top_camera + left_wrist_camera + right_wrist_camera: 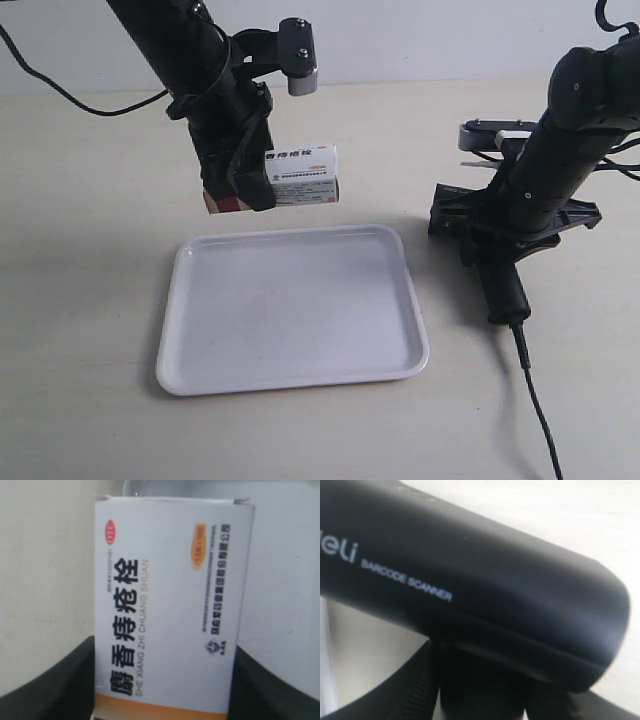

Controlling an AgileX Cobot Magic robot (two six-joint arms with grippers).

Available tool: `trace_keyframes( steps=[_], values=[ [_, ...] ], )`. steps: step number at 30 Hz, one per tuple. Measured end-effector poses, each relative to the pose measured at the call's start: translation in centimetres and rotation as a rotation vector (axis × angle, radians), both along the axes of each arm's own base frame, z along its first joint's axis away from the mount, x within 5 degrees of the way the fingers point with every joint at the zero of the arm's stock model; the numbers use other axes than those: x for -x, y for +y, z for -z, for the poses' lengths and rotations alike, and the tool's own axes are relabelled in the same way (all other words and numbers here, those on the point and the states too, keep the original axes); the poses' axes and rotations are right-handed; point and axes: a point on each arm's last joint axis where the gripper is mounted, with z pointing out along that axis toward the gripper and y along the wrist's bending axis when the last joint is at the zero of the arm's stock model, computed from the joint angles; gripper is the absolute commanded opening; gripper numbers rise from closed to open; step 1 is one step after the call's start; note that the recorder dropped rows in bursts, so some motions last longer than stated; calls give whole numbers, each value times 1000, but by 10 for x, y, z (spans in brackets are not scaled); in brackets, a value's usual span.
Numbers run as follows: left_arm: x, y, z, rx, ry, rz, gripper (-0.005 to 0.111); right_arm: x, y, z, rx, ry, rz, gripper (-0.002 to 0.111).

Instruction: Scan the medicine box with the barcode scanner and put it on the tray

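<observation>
Tray sits on table w/ bare floor, ready for drop. Left pincer clamps medicine box by its red end, held just above tray's far rim. Right pincer grips barcode scanner down at table beside tray, prob. parked.

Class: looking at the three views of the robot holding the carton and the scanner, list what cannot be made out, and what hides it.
- White cardboard medicine box, left wrist view: bottom end cut off by the frame edge; small print blurred.
- Black handheld barcode scanner, right wrist view: fills the frame, handle cut off.
- Scanner head, exterior view: partly hidden behind the right gripper.
</observation>
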Motion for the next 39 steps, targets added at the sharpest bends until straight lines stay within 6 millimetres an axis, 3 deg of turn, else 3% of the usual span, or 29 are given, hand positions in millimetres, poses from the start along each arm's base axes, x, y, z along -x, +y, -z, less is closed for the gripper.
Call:
trace_keyframes(
  steps=[3,5,13,16,25,29,34,39],
  values=[
    [0,0,0,0,0,0,0,0,0,0,0,0,0,0],
    [0,0,0,0,0,0,0,0,0,0,0,0,0,6],
    [1,-1,0,16,15,-5,0,0,0,0,0,0,0,61],
    [2,-1,0,13,21,-3,0,0,0,0,0,0,0,74],
    [6,-2,1,29,73,-19,0,3,0,0,1,34,3,76],
    [15,-4,13,27,137,-55,0,5,-1,-1,5,56,1,76],
    [32,-7,42,-60,137,-41,0,6,-1,-18,-16,14,10,76],
    [37,-14,50,-67,122,-78,0,8,-1,-38,-37,-33,22,76]
  ],
)
